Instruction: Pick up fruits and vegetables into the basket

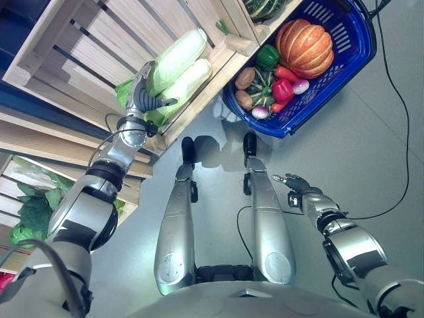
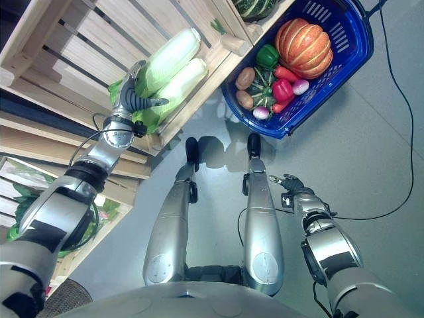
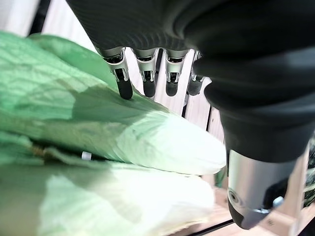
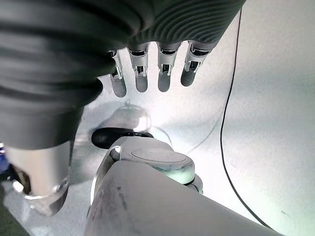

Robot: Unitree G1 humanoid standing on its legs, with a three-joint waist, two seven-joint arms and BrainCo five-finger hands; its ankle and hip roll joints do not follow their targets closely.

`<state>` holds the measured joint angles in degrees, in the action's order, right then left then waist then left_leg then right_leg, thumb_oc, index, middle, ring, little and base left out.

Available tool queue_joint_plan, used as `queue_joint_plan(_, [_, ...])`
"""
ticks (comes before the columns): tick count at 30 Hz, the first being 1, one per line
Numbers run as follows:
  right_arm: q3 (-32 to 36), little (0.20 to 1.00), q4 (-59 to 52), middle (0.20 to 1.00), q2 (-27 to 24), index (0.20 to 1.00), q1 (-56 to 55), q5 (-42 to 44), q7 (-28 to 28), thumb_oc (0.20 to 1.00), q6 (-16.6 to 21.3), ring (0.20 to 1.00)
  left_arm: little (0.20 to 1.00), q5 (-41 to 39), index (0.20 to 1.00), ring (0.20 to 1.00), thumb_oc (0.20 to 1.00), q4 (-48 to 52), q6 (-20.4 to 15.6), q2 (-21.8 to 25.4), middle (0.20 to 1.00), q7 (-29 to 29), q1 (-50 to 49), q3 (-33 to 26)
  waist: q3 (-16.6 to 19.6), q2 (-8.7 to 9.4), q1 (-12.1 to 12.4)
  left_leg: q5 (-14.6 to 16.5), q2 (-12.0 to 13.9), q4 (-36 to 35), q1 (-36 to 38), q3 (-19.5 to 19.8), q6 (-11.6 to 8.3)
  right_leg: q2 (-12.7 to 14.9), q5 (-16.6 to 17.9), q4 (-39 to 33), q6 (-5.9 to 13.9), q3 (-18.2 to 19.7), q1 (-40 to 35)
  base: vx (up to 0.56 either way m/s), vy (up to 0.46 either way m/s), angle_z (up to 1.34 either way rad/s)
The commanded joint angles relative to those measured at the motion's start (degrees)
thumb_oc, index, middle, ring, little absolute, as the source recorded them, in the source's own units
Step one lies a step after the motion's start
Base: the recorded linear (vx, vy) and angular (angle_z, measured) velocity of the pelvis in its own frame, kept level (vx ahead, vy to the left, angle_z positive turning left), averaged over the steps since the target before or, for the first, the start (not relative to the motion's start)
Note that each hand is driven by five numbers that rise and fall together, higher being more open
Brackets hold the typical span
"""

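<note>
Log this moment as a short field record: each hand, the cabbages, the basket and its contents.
left hand: at the wooden crate, fingers open over the two napa cabbages
right hand: low beside the robot, open, holding nothing
blue basket: on the floor beside the crate
basket contents: pumpkin, green pepper, red pepper, potatoes, small squash, radishes
task state: cabbages not yet lifted

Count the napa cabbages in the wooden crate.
2. Both lie side by side in the wooden crate: the upper cabbage and the lower cabbage against the crate's front edge. The left hand rests at their leafy ends. None looks hidden.
</note>
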<state>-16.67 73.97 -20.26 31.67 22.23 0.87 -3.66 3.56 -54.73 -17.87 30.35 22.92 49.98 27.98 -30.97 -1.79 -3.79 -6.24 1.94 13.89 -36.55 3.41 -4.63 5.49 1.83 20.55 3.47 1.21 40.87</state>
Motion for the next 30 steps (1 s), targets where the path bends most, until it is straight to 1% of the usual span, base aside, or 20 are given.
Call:
queue_joint_plan(1, [-1.6, 1.000, -0.3, 1.000, -1.8, 1.000, -2.1, 2.1, 0.1, 1.000, -0.3, 1.000, 1.000, 4.0, 1.000, 1.000, 1.000, -2.9, 1.1, 2.4, 1.000, 2.8, 3.4, -0.4, 1.2, 1.17, -0.7, 4.7, -0.7, 6.9, -3.2, -2.5, 3.20, -0.7, -0.3, 2.7, -0.92, 0.2, -0.1, 0.00, 0.000, 0.00])
queue_joint_plan(4, [-2.3, 1.000, -0.2, 1.000, -1.5, 1.000, -1.7, 2.7, 0.4, 1.000, -0.1, 1.000, 1.000, 5.2, 1.000, 1.000, 1.000, -5.1, 3.7, 2.6, 1.000, 6.6, 5.0, 0.0, 1.2, 1.36, -1.0, 4.7, -0.7, 7.3, -3.7, -2.5, 3.07, -0.8, -0.2, 2.6, -1.01, 0.4, 0.2, 0.00, 0.000, 0.00])
queue_joint_plan(7, [-2.8, 1.000, -0.3, 1.000, -1.3, 1.000, -1.4, 3.0, 0.6, 1.000, -0.3, 1.000, 1.000, 5.4, 1.000, 1.000, 1.000, -6.9, 5.3, 2.7, 1.000, 8.0, 5.9, -0.2, 1.2, 1.49, -1.2, 4.7, -0.7, 7.5, -4.0, -2.4, 2.91, -0.8, -0.2, 2.7, -1.03, 0.5, 0.5, 0.00, -0.002, -0.03])
queue_joint_plan(14, [-3.5, 1.000, 0.0, 1.000, -0.9, 1.000, -0.7, 3.5, 0.7, 1.000, -0.4, 1.000, 1.000, 6.4, 1.000, 1.000, 1.000, -10.2, 6.1, 2.4, 1.000, 11.5, 7.0, -0.7, 1.2, 1.64, -1.4, 4.4, -0.6, 7.3, -4.2, -2.3, 2.66, -1.1, -0.6, 2.9, -1.24, 0.6, 0.8, 0.00, -0.001, -0.03])
queue_joint_plan(17, [-3.8, 1.000, -0.1, 1.000, -0.7, 1.000, -0.6, 3.7, 1.0, 1.000, -0.5, 1.000, 1.000, 6.4, 1.000, 1.000, 1.000, -11.4, 7.3, 2.3, 1.000, 11.8, 7.3, -0.8, 1.2, 1.71, -1.4, 4.4, -0.6, 7.2, -4.1, -2.3, 2.58, -1.2, -0.6, 2.8, -1.30, 0.5, 0.6, 0.00, 0.000, 0.00])
queue_joint_plan(21, [-4.2, 1.000, -0.3, 1.000, -0.5, 1.000, -0.4, 4.1, 1.3, 1.000, -0.6, 1.000, 1.000, 8.3, 1.000, 1.000, 1.000, -12.9, 9.2, 2.1, 1.000, 12.3, 7.2, -0.4, 1.2, 1.84, -1.4, 4.5, -0.6, 7.5, -4.4, -2.2, 2.53, -1.2, -0.8, 3.0, -1.39, 0.5, 0.8, 0.00, 0.000, 0.00])
queue_joint_plan(26, [-4.5, 1.000, 0.1, 1.000, -0.6, 1.000, 0.4, 3.9, 0.9, 1.000, -0.9, 1.000, 1.000, 12.3, 1.000, 1.000, 1.000, -16.2, 13.4, 1.6, 1.000, 10.4, 8.1, 1.9, 1.2, 2.20, -1.7, 4.8, -0.4, 8.1, -4.7, -2.3, 2.43, -1.5, -1.1, 3.4, -1.46, 0.6, 1.1, 0.00, 0.000, -0.02])
queue_joint_plan(30, [-4.9, 1.000, 0.4, 1.000, -0.7, 1.000, 1.1, 4.1, 0.7, 1.000, -0.9, 1.000, 1.000, 14.6, 1.000, 1.000, 1.000, -18.4, 14.9, 1.2, 1.000, 9.8, 8.9, 3.5, 1.2, 2.57, -2.0, 4.5, -0.2, 8.2, -5.1, -2.3, 2.37, -1.6, -0.9, 3.4, -1.48, 0.6, 1.4, 0.00, 0.004, -0.01])
